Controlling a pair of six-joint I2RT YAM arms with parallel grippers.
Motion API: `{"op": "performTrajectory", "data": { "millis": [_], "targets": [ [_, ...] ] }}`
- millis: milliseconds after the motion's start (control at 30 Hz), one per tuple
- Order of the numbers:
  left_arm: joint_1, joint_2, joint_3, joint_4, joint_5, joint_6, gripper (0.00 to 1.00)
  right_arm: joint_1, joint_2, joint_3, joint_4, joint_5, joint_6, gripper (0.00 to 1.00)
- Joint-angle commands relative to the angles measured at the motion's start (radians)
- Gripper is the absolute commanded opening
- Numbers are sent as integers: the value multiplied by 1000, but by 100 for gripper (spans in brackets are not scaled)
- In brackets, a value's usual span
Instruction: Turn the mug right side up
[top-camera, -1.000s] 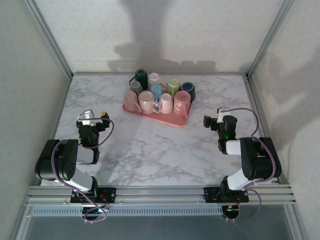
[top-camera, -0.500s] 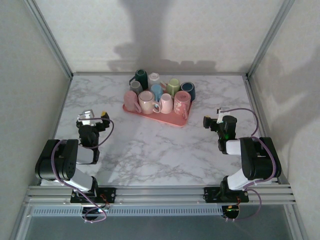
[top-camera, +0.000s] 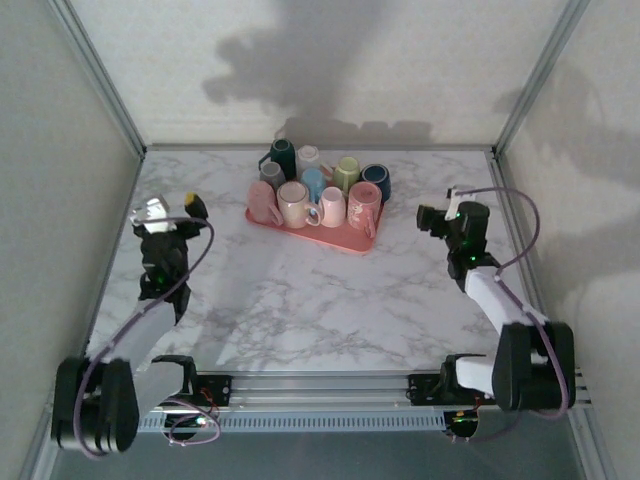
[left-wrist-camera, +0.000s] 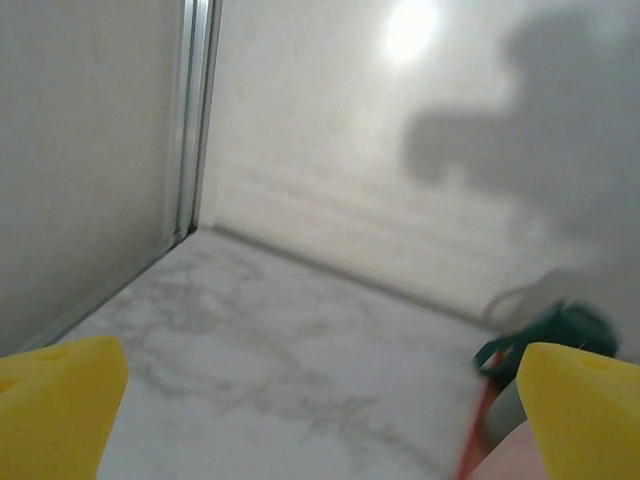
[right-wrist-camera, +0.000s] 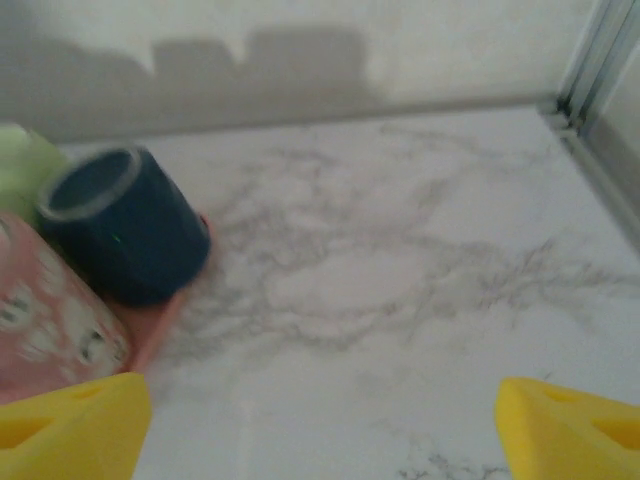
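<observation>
In the upper middle of the overhead view we see a pink tray (top-camera: 335, 241) crowded with mugs (top-camera: 316, 186). Pink ones sit in front, a dark green mug (top-camera: 281, 155) at the back left and a dark blue mug (top-camera: 376, 180) at the right end. We cannot tell which stand upside down. The left gripper (top-camera: 172, 207) and right gripper (top-camera: 441, 213) sit either side of the tray, fingers spread wide, pinching nothing.

Ten mugs (top-camera: 295, 205), one pink tray (top-camera: 320, 236), two arms (top-camera: 150, 320) (top-camera: 500, 300).
</observation>
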Motion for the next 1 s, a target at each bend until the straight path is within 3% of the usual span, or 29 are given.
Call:
{"op": "performTrajectory", "data": {
  "millis": [0,100,233,400,633,967],
  "targets": [
    [-9,-117,119,-373,44,-128,100,14,-87,77,-318,-89,78,84],
    [-10,-167,194,-539,200,-193,99,40,-137,136,-461,-153,93,79],
    [-25,-147,259,-676,487,-225,100,105,-116,232,-642,-219,105,70],
    [-99,-76,263,-710,666,-317,99,224,25,346,-795,-201,55,65],
    [-186,-31,232,-661,644,-356,99,298,221,447,-798,-134,55,57],
    [-205,90,212,-588,790,-376,93,333,427,589,-782,-84,35,52]
  ]
}}
